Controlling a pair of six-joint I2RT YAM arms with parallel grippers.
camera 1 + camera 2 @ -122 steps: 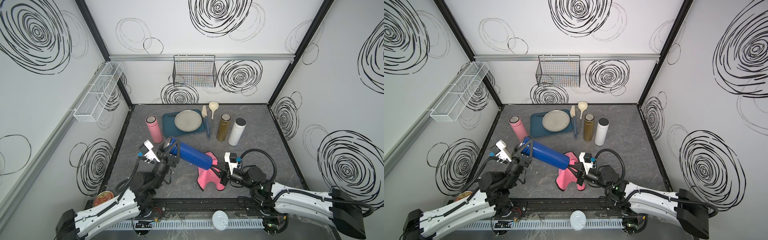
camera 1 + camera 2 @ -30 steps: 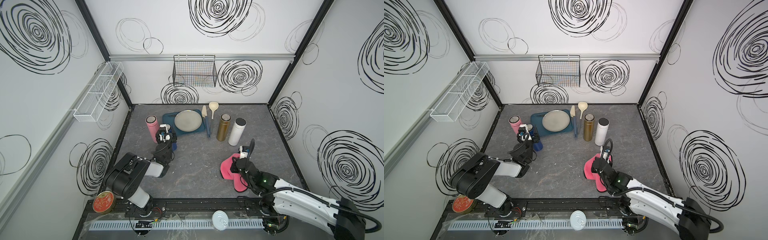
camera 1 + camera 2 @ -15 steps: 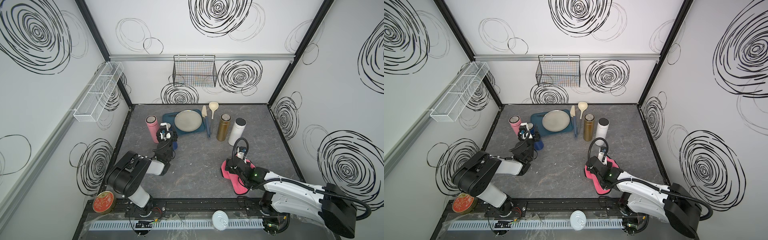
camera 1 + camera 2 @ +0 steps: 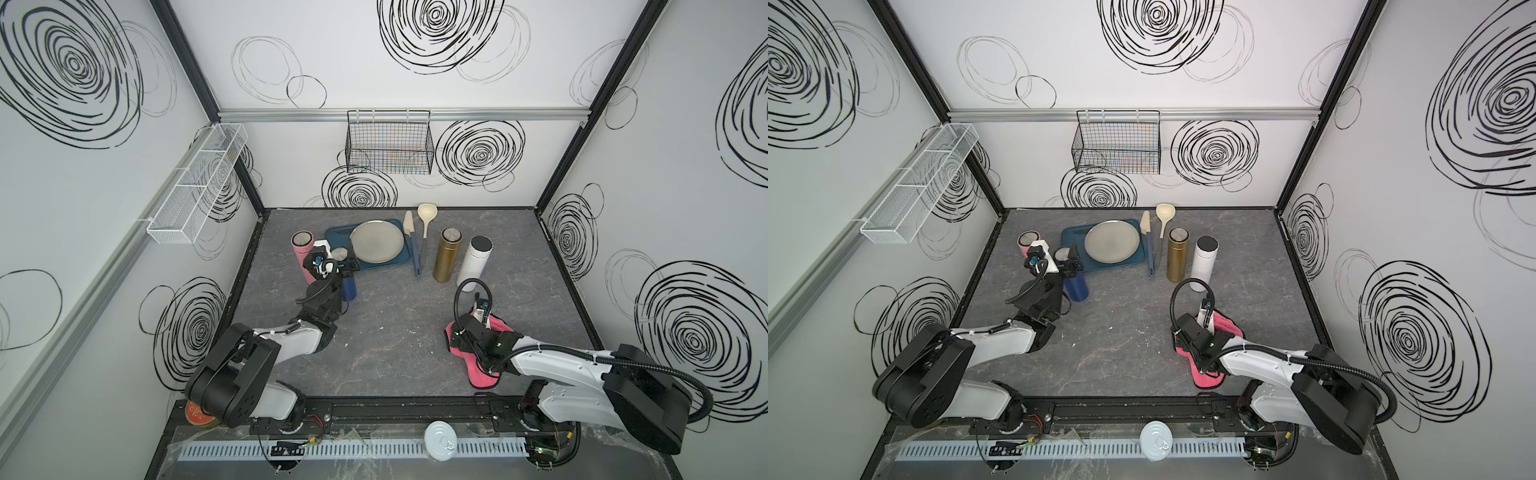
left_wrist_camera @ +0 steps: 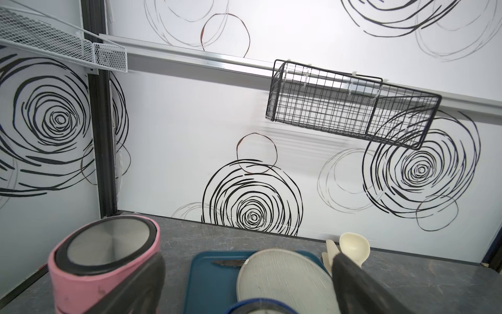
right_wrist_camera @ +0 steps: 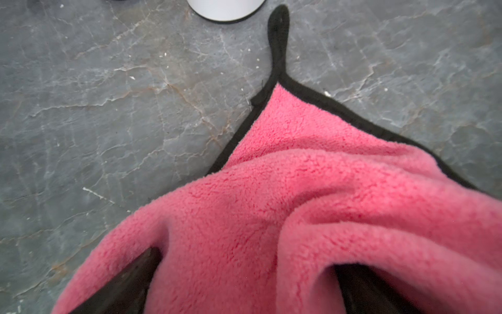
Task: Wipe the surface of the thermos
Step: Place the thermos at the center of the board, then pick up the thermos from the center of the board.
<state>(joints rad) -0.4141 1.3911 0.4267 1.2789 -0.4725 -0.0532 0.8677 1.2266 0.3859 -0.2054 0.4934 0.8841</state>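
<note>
Now that both sets of jaws have sprung apart, the left gripper point(image 5: 250, 285) stands spread either side of the blue thermos point(image 4: 350, 287). The thermos has been set back upright near the left edge of the worktop point(image 4: 395, 357), just beside the pink thermos point(image 4: 301, 249) and the front corner of the tray point(image 4: 331, 232). The right gripper point(image 6: 244, 261) gapes over the pink cloth point(image 4: 503, 326), dropped near the front right corner. Seconds ago the thermos was held tilted against that cloth, so the wiping looks finished.

The left arm point(image 4: 291, 345) and right arm point(image 4: 557, 365) are showing white link covers between black joint housings. A corrugated black hose point(image 4: 665, 371) is running along the right arm. The left gripper point(image 5: 248, 261) and right gripper point(image 6: 247, 261) are presenting matte black fingers point(image 5: 361, 288).
</note>
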